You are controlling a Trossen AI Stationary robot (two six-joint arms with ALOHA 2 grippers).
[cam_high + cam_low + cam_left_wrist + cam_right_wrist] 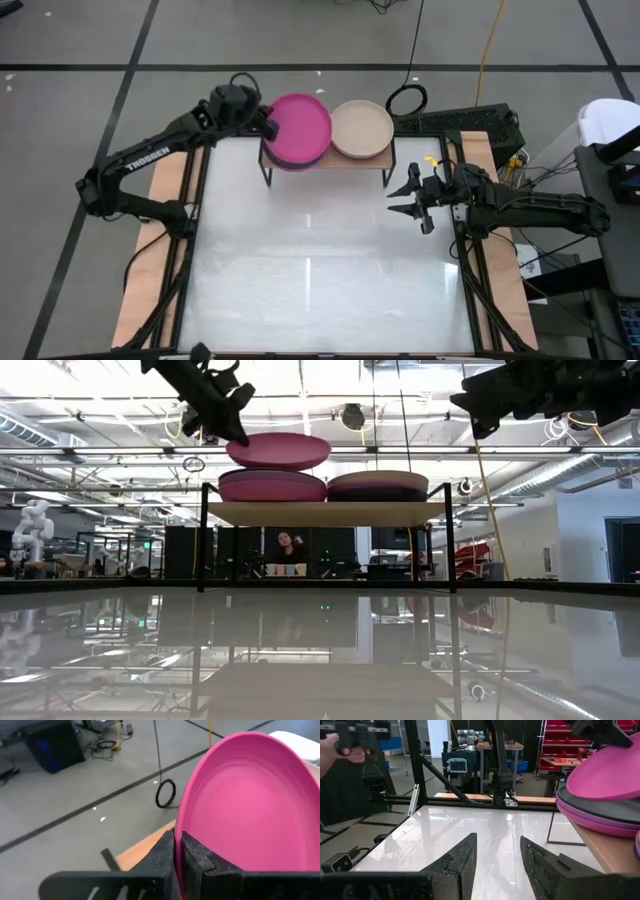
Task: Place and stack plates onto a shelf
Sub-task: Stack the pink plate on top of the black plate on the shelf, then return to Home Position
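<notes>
A magenta pink plate [299, 130] is in my left gripper [177, 851], which is shut on it above the shelf's left end. Under it on the shelf [325, 512] sits a stack of plates [272, 486], dark grey on purple on pink. On the shelf's right end sits a second stack topped by a beige plate [361, 128]. My right gripper [408, 200] hovers open above the table, right of the shelf's front right leg, touching nothing. My left gripper pinches the magenta plate's rim [179, 827] between its two fingers, one on the upper face and one underneath. It comes from the table's left, slanting downward. The plate is lifted clear of the stack [272, 486] below it and tilts slightly.
The shelf stands at the white table's [320, 290] far edge on thin black legs [203, 540]. A person [287, 548] sits far behind the table, and a hand [340, 745] shows in the room at the left. The table's near part is bare.
</notes>
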